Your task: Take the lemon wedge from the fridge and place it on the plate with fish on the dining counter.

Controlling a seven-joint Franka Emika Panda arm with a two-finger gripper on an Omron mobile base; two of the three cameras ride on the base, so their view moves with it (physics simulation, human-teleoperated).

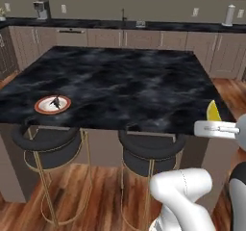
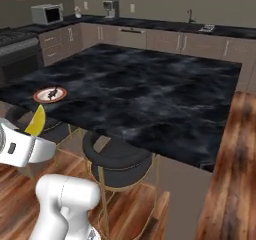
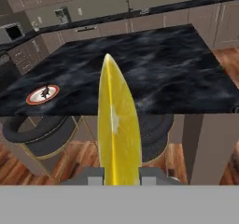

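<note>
Gripping lemon wedge [image 3: 115, 125] in my gripper [image 3: 121, 175], hanging short of dining counter [image 1: 125, 85]. Aiming for plate with fish [image 1: 52, 104] at near-left edge; advising level, slow carry.

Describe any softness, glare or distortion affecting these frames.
Left and right base views: soft, low-detail render; the plate with fish is smudgy, and no glare shows on the dining counter. Hand view: the lemon wedge looms oversized from closeness, stretched tall.

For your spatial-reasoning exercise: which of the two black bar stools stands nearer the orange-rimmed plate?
The round black-cushioned stool tucked directly under the plate, not the other stool.
</note>
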